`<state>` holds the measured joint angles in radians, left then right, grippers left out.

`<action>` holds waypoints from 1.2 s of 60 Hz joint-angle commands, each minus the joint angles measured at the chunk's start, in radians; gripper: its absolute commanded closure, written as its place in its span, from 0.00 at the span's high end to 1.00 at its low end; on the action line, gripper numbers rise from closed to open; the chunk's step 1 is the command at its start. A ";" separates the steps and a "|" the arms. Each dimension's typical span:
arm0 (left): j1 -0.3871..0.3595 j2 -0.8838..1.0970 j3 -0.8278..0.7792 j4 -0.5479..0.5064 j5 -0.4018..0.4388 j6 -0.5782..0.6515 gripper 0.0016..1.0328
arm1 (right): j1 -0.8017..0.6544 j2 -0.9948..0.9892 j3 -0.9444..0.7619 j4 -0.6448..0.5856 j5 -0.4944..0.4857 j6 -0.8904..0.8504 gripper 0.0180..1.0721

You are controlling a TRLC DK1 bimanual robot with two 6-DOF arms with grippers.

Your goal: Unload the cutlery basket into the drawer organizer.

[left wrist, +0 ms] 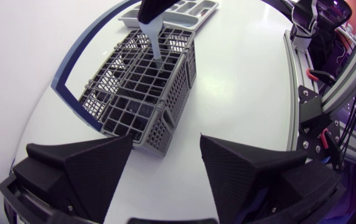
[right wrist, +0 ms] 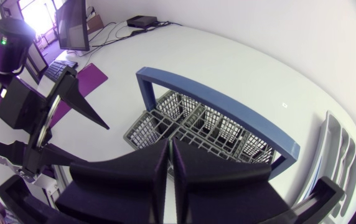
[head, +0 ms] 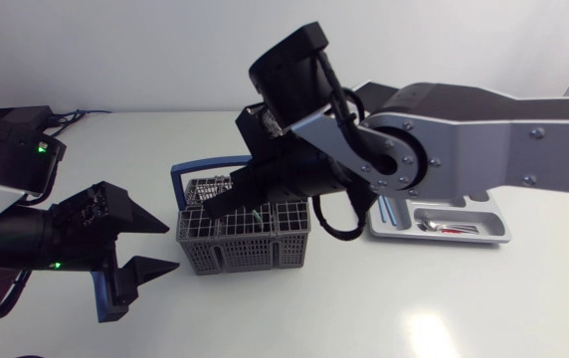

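The right pincer point(right wrist: 169, 146) stood directly over the grey mesh plastic cutlery basket with a blue hoop handle point(head: 250, 249). Its fingers were pressed nearly together, seemingly pinching a pale slender utensil point(left wrist: 155, 43), though the grip itself was hard to make out. The utensil hung upright beneath the pincer, its lower end inside a basket cell. The light grey plastic drawer organizer point(head: 488, 211) lay beyond the basket, nearer the right arm. The left pincer point(left wrist: 165, 155) was spread and empty, with the basket just ahead of it.
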<state>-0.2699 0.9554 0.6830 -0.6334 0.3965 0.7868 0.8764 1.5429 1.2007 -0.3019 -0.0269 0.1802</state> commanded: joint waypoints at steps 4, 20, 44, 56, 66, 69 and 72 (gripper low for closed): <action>0.009 0.003 -0.025 0.003 0.018 0.026 0.87 | -0.019 -0.038 -0.033 0.018 -0.044 0.024 0.05; 0.009 0.009 -0.030 0.005 0.018 0.031 0.88 | -0.030 -0.092 -0.012 -0.005 -0.097 0.036 0.05; 0.005 0.031 -0.023 0.009 0.019 0.031 0.89 | -0.109 -0.214 0.053 -0.135 -0.183 0.061 0.05; 0.000 0.039 -0.022 0.009 0.019 0.028 0.92 | -0.231 -0.306 0.079 -0.255 -0.174 0.059 0.05; -0.009 0.052 -0.020 0.011 0.021 0.019 0.94 | -0.387 -0.376 0.034 -0.315 -0.137 0.027 0.05; -0.011 0.062 -0.019 0.015 0.021 0.011 0.94 | -0.441 -0.392 0.019 -0.325 -0.133 0.012 0.05; -0.008 0.071 -0.013 0.023 0.019 -0.001 0.94 | -0.496 -0.405 0.003 -0.338 -0.130 -0.002 0.05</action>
<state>-0.2714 1.0019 0.6792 -0.6220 0.4076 0.7891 0.4500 1.1625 1.2442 -0.6106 -0.1669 0.1993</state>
